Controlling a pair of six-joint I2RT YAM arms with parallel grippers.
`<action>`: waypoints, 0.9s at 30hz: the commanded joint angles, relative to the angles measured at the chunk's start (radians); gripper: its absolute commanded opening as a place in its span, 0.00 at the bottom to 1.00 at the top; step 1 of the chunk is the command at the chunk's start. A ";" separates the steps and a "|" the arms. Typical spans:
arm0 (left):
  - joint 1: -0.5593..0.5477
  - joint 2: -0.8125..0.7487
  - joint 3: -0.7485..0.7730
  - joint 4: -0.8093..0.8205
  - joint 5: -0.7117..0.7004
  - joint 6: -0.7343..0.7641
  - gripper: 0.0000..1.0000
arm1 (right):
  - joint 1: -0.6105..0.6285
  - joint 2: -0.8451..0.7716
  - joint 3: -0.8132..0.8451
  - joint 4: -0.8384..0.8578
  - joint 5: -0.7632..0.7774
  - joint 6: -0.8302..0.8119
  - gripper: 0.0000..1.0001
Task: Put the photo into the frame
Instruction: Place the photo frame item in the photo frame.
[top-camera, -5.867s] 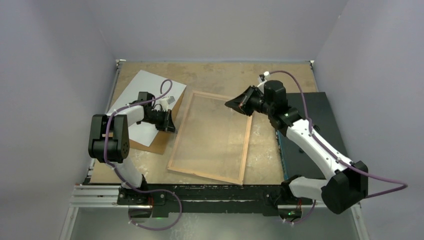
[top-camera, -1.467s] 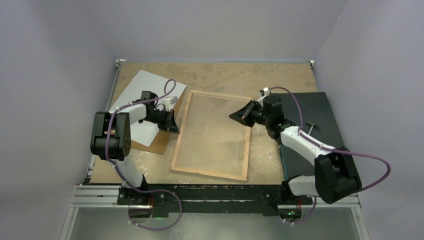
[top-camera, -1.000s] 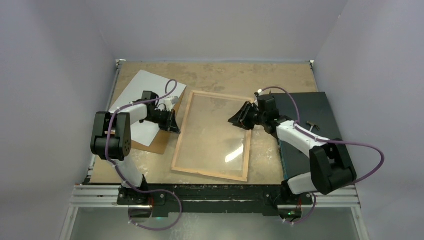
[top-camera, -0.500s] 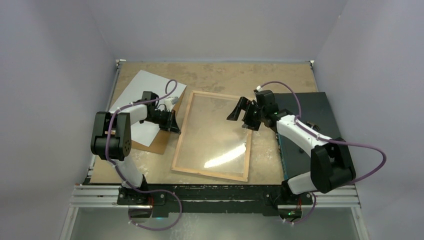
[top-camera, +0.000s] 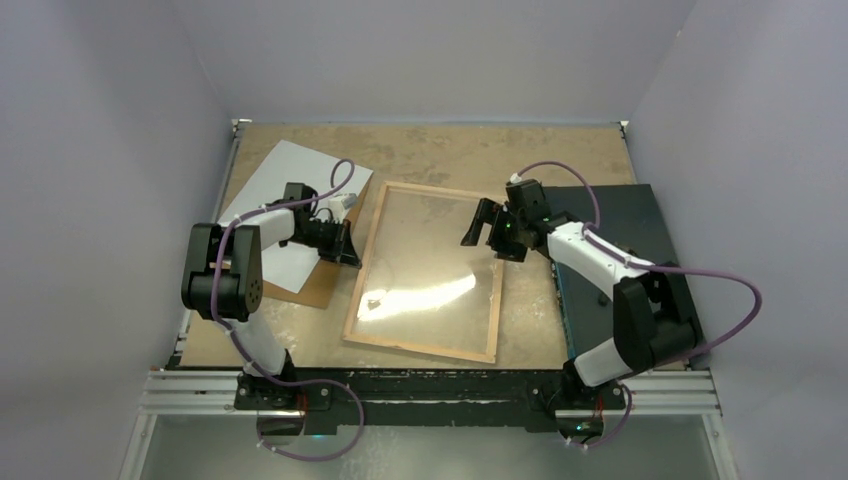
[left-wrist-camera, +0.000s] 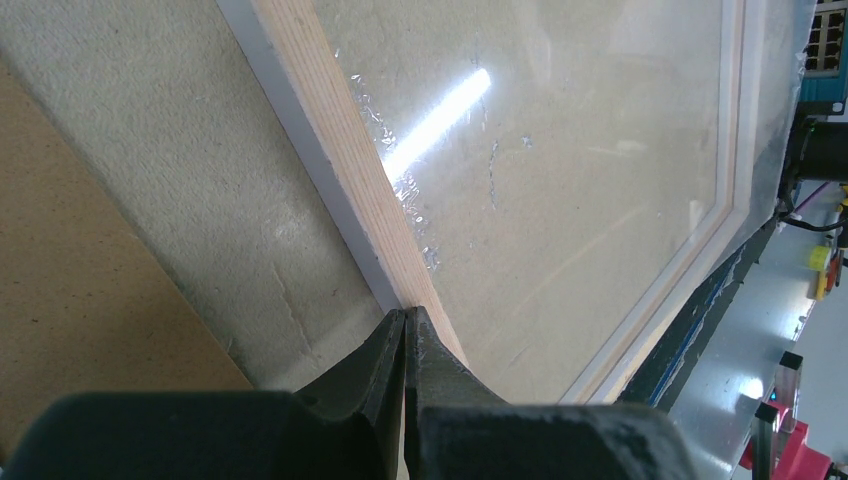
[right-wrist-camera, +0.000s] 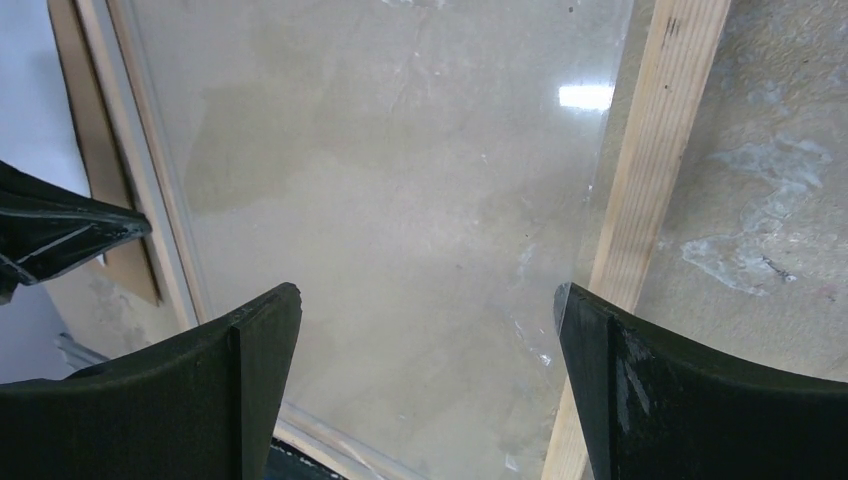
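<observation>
Since second ago, my right gripper (right-wrist-camera: 425, 300) goes from part-closed to wide open, empty, above frame's (top-camera: 415, 347) right rail. Sheet (top-camera: 430, 250) lies inside frame. My left gripper (left-wrist-camera: 405, 320) pinched closed on nothing, tips against frame's left rail. Photo (top-camera: 268, 180) lies white side up on board (top-camera: 322, 288), left of frame.

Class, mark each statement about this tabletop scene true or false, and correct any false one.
1. The right gripper is open. True.
2. The left gripper is open. False: it is shut, its tip at the left rail of the frame.
3. The photo lies inside the frame. False: it lies white side up on the brown board, left of the frame.
4. The frame lies wood side up. True.
5. A clear sheet lies within the frame. True.
</observation>
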 joint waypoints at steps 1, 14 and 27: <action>-0.010 -0.007 -0.013 0.009 -0.011 0.034 0.00 | 0.006 0.020 0.059 -0.016 0.058 -0.052 0.99; -0.010 -0.006 -0.012 0.008 -0.003 0.034 0.00 | 0.021 0.080 0.111 -0.059 0.128 -0.096 0.99; 0.000 -0.008 0.009 -0.012 0.005 0.042 0.00 | 0.037 0.101 0.177 -0.079 0.219 -0.121 0.99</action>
